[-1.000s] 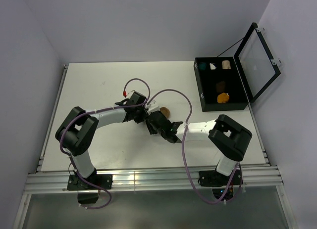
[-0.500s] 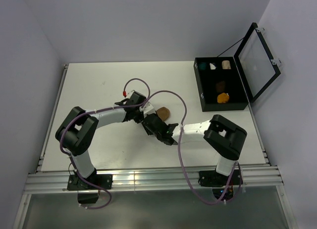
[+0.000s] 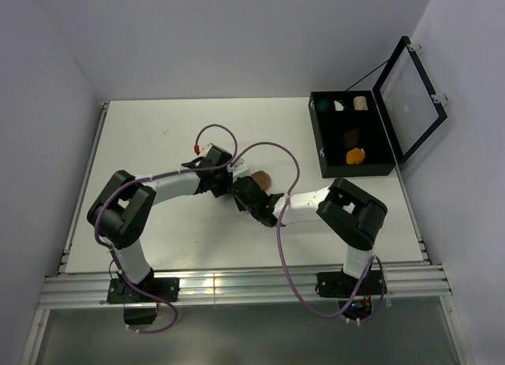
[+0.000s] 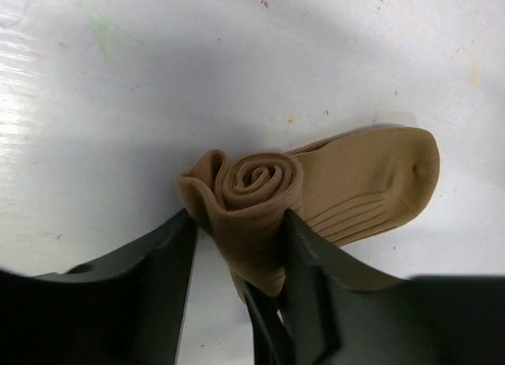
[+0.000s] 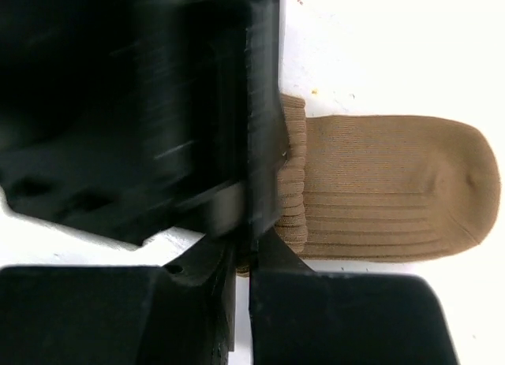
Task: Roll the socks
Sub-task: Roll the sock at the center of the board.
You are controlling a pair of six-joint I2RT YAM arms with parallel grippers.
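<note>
The tan sock (image 4: 252, 199) lies on the white table, its cuff end rolled into a spiral and its toe (image 4: 387, 172) still flat. My left gripper (image 4: 239, 217) straddles the roll: the right finger (image 4: 316, 278) touches it, and a white gap shows beside the left finger (image 4: 150, 278). My right gripper (image 5: 243, 251) is shut on the roll's lower edge (image 5: 292, 184), a sliver of tan between its fingers. From above, both grippers (image 3: 227, 185) (image 3: 246, 190) meet at the tan sock (image 3: 262, 178). The dark brown sock (image 3: 352, 135) and the mustard-orange sock (image 3: 356, 155) sit in the black box.
The black box (image 3: 316, 136) stands at the back right with its glass lid (image 3: 410, 97) raised. Its far compartments hold teal (image 3: 322, 106), white (image 3: 338, 106) and cream (image 3: 360, 103) bundles. Purple cables loop over both arms.
My right arm has slid left to the sock and its jaws have shut on the roll's edge. The left jaws have widened a little around the roll.
</note>
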